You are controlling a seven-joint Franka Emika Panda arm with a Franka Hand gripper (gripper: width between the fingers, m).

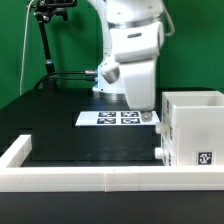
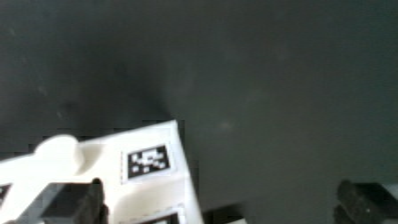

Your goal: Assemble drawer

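One white plastic drawer housing [image 1: 192, 130], tall, boxy and open at the top, stood at the exterior view's right, against the low white rim [image 1: 70, 176] that bordered the black table [image 1: 60, 125]. We saw a black-and-white square tag on its near face and two round white knobs, one above the other, on its left side, which seemingly belonged to trays already seated inside. No loose tray showed anywhere on the table in the exterior view.

Behind the housing, the white robot arm [image 1: 135, 50] reached down so that its gripper [image 1: 150, 116] hung low, just beside the housing's far corner and above the near end of the flat white marker board [image 1: 112, 118]. In the wrist view we saw a white tagged panel with a rounded white knob [image 2: 57, 152], probably a tray or the housing itself; we could not tell which. The dark fingertips [image 2: 63, 203] appeared at both sides of that view, well apart, with nothing between them, so we judged the fingers spread and empty.

We judged the assembly to be at a late stage, seemingly with both trays already inserted. No tray seemingly remained to be fetched and slid in.
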